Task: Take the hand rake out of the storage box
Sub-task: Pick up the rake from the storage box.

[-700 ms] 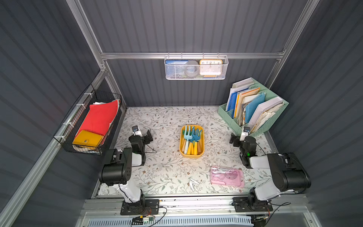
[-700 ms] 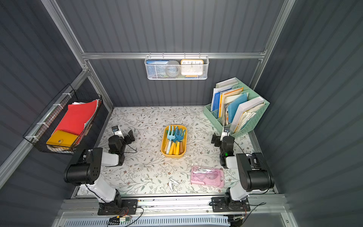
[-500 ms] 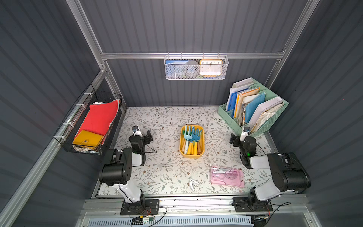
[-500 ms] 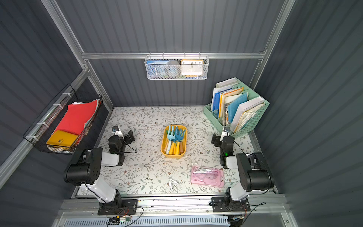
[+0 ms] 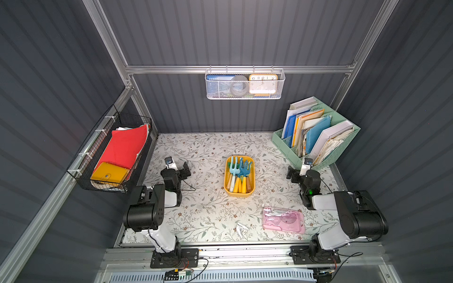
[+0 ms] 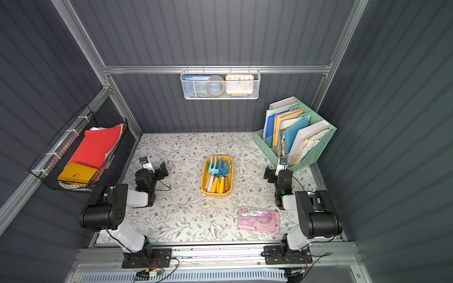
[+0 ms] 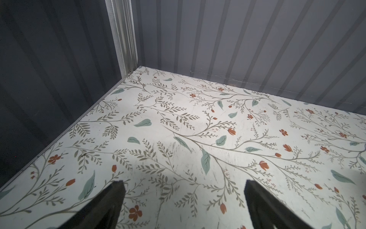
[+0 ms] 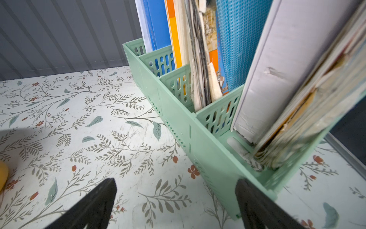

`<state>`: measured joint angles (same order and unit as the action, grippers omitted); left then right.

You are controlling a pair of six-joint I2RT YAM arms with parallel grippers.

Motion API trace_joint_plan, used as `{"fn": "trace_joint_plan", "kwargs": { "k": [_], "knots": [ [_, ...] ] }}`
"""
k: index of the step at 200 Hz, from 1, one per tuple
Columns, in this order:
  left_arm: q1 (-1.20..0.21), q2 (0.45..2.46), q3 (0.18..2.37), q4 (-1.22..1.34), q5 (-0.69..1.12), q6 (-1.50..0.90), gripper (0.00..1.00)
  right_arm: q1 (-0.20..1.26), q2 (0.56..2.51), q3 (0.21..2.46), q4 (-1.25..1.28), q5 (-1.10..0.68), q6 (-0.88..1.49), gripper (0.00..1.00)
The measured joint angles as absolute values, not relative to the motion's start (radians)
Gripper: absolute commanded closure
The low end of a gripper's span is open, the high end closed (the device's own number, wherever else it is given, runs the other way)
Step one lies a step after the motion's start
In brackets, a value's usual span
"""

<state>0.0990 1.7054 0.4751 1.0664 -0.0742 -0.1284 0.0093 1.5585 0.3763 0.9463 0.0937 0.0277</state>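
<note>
Reach step, not begun: my left claw (image 7: 183, 182) and right claw (image 8: 175, 180) gape wide, empty, well apart either side of the storage box (image 5: 239, 194). The hand rake (image 5: 245, 168) lies inside it; next I'd descend onto its handle.

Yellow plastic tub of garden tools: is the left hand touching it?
Apart. In both top views the open left hand sits well clear of the shallow yellow plastic tub, bare floral tabletop between them.

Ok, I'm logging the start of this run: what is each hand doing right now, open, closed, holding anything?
Left hand: open, holding nothing.
Right hand: open, holding nothing.
</note>
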Motion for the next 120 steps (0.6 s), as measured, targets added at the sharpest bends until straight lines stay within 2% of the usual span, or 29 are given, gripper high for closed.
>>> {"fn": "trace_joint_plan", "kwargs": {
  "k": [49, 82, 120],
  "knots": [
    [0.099, 1.702, 0.516, 0.992, -0.049, -0.125, 0.0, 0.003, 1.554, 0.384, 0.916, 0.044, 0.016, 0.01],
    [0.099, 1.661, 0.645, 0.801, -0.044, -0.12, 0.0, 0.012, 1.476, 0.597, 0.53, 0.001, 0.006, 0.03],
    [0.059, 1.543, 0.68, 0.646, -0.135, -0.124, 0.0, 0.118, 1.34, 0.715, 0.355, 0.051, -0.006, 0.01]
  ]
}}
